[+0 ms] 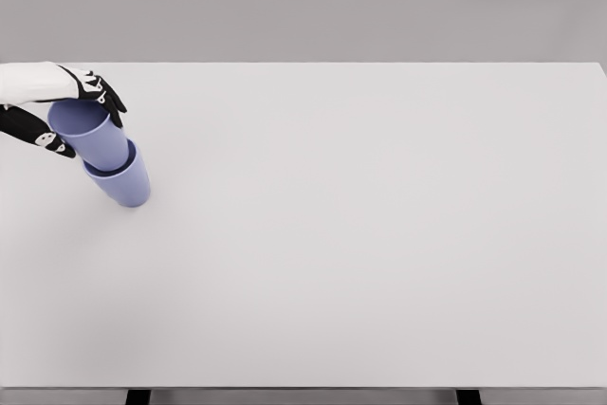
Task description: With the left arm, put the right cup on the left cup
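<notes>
Lilac tapered cup [90, 132] nested in another [123, 182]

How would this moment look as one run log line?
left robot hand: shut on upper cup | upper cup: nested in lower cup | lower cup: on table | right arm: unseen

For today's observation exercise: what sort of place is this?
Probably a simulated robot test bench: a plain white table, a blank grey wall, and a robot's left hand stacking two blue cups.

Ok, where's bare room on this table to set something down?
Everything right of the stacked cups is bare white table, out to the right and near edges. The far-left corner is crowded: the left hand grips the upper cup there.
</notes>
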